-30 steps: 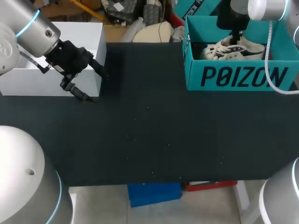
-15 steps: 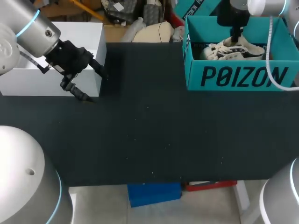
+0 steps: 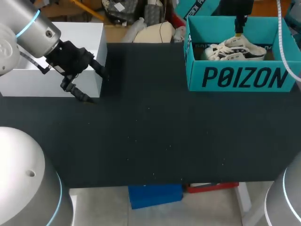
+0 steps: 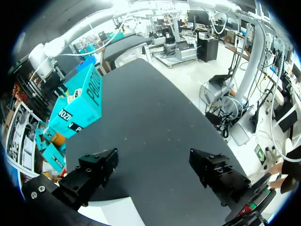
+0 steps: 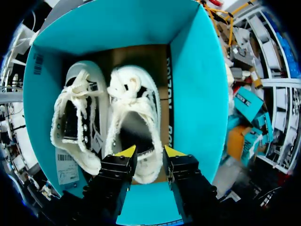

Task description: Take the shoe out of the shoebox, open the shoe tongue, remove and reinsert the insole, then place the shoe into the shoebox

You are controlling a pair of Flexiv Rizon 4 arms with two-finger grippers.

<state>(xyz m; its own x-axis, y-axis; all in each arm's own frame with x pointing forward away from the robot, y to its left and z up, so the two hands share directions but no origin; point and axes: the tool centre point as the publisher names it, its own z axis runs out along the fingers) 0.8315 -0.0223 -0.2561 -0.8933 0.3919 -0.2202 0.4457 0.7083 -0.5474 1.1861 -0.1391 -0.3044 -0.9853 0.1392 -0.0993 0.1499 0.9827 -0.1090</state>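
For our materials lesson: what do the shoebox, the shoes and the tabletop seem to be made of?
Shoebox: likely cardboard, matte teal print outside, bare brown floor inside. Shoes: probably cream canvas, with frayed fuzzy edges and woven laces. Tabletop: black and matte, without glare; material unclear.

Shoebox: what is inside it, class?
Two white shoes lie side by side in the shoebox. The right gripper partly covers one heel; the floor under them is hidden.
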